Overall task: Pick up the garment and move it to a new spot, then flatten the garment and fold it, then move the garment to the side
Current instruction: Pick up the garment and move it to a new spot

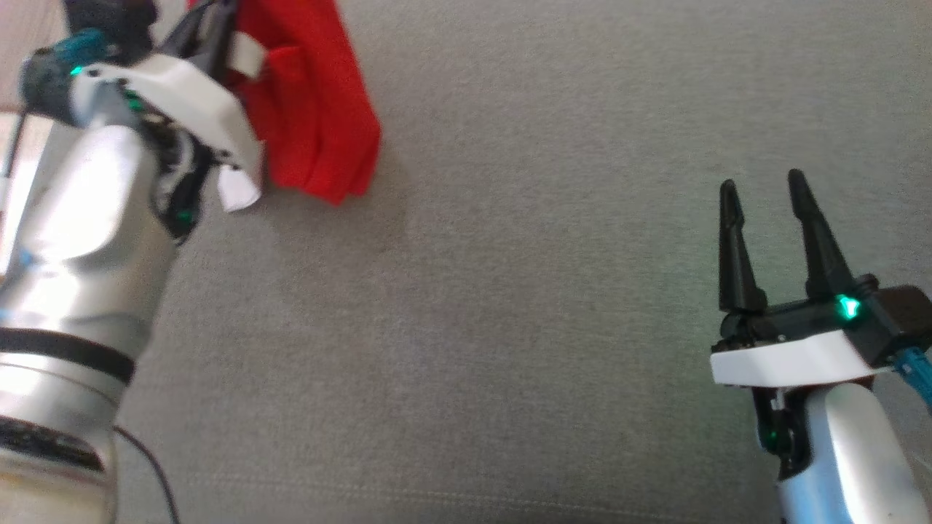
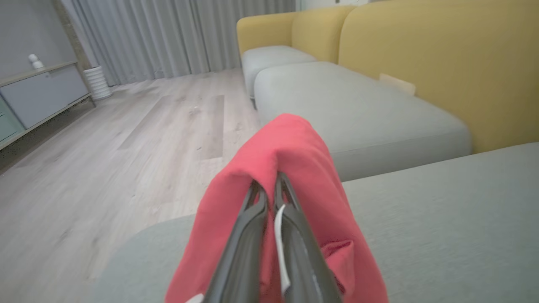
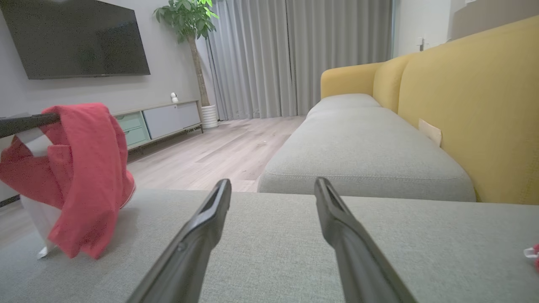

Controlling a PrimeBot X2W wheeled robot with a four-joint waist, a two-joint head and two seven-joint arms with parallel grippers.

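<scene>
The red garment (image 1: 313, 109) hangs bunched from my left gripper (image 1: 218, 18) at the upper left, lifted off the grey cushion (image 1: 510, 327). Seen along the left wrist, the left gripper (image 2: 267, 185) is shut on the garment (image 2: 294, 151), which drapes over both fingers. A white part of the garment (image 3: 36, 214) dangles below the red cloth (image 3: 88, 168), and its lowest end reaches down to the cushion. My right gripper (image 1: 761, 185) stands open at the lower right with nothing between its fingers, far from the garment. The right gripper (image 3: 273, 187) points along the cushion.
A second grey seat cushion (image 3: 362, 151) and the yellow sofa back (image 3: 476, 109) lie ahead. Wooden floor (image 2: 126, 139) borders the cushion's edge. A low cabinet (image 3: 164, 120), a potted plant (image 3: 189, 17) and curtains stand beyond. The edge of something red and white shows at the right.
</scene>
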